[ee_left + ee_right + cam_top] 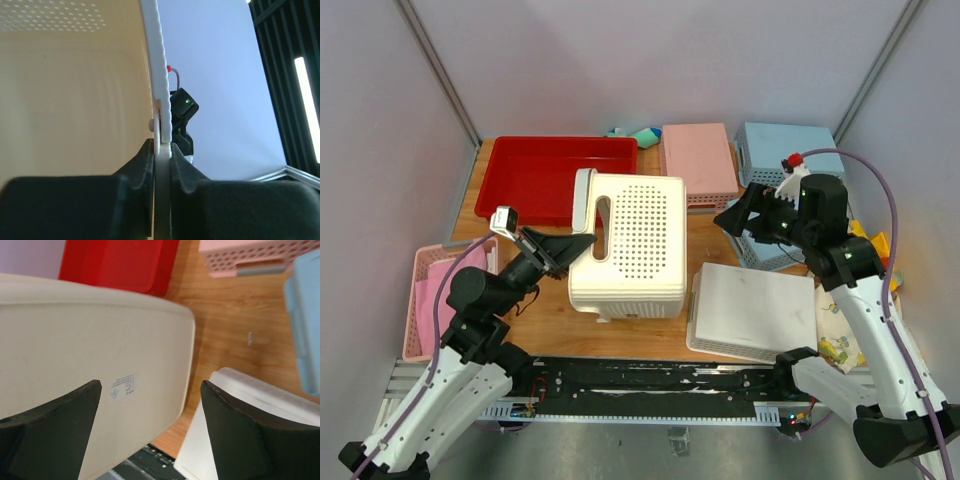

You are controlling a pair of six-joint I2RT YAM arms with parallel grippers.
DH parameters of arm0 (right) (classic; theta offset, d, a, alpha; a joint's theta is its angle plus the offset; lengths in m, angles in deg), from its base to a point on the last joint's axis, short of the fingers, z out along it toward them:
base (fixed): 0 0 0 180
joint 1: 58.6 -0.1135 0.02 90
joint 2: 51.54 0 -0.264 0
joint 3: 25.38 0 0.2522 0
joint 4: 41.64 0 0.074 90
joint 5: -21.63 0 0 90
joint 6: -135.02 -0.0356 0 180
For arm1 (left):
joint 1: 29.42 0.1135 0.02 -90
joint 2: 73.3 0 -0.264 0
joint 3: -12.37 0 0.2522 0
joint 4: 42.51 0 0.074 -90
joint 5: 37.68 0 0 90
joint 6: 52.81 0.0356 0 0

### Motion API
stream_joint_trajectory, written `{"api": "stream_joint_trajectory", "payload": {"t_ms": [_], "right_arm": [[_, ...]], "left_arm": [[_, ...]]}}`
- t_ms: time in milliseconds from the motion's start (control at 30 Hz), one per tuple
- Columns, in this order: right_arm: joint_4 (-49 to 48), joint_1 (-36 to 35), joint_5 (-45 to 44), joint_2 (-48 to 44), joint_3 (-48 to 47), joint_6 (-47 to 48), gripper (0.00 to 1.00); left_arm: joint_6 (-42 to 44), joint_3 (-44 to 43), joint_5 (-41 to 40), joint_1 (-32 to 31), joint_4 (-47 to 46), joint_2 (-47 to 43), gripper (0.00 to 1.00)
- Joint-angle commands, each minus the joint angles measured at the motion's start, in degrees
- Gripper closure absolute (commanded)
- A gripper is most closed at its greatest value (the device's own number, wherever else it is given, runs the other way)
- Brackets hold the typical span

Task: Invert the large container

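Top external view is showing the large, deep cream plastic container with perforated walls [635, 245] lying tipped on its side on the wooden table [705, 240], one perforated wall facing up, its open mouth facing the left arm and its base facing the right arm. The left gripper [578, 242] is pinching the container's rim on its left side, and the left wrist view is showing both dark fingers [145, 165] pressing against that thin rim. The right gripper [740, 215] is hovering just right of the container, apart from it, its jaws standing spread wide, with the small white sticker [122, 386] on the base showing between them. A shallow red plastic tray [545, 170] is sitting behind the container, and a flatter white basket [755, 310] is lying to its right.
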Motion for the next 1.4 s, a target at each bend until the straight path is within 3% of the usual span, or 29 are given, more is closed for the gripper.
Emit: {"api": "stream_joint_trajectory", "payload": {"t_ms": [0, 100, 167, 300, 633, 833, 967, 1133, 1367], "right_arm": [[-12.2, 1.1, 15.4, -1.8, 7.0, -11.8, 0.18], [-15.2, 1.1, 16.6, -3.1, 9.0, -14.7, 0.18], [-16.3, 1.0, 15.6, -4.2, 9.7, -15.2, 0.18], [-16.6, 1.1, 14.1, -4.8, 10.2, -14.7, 0.18], [-15.2, 1.1, 11.2, -5.4, 9.8, -11.9, 0.18], [-15.2, 1.1, 10.4, -5.0, 10.5, -11.5, 0.18], [-14.1, 1.1, 7.8, -5.4, 11.0, -10.3, 0.18], [-11.8, 1.1, 3.9, -6.0, 10.9, -8.2, 0.19], [-9.0, 1.2, 0.3, -6.3, 10.5, -4.9, 0.18]], "left_arm": [[3.8, -1.5, -5.1, 0.4, 3.9, -0.9, 0.76], [11.1, -7.0, -6.1, 0.4, 12.5, 1.7, 0.44], [15.1, -11.0, -7.6, 0.4, 17.6, 3.4, 0.29], [22.3, -19.4, -10.1, 0.4, 25.9, 6.1, 0.17], [44.4, -45.6, -11.8, 0.4, 43.9, 18.7, 0.16], [49.6, -55.8, -7.4, 0.0, 46.7, 27.8, 0.21], [51.6, -61.0, -5.3, -5.0, 45.9, 33.4, 0.23], [56.8, -69.8, -22.7, -18.2, 48.9, 39.9, 0.25], [60.9, -84.6, -56.4, -32.0, 63.0, 52.1, 0.26]]}}
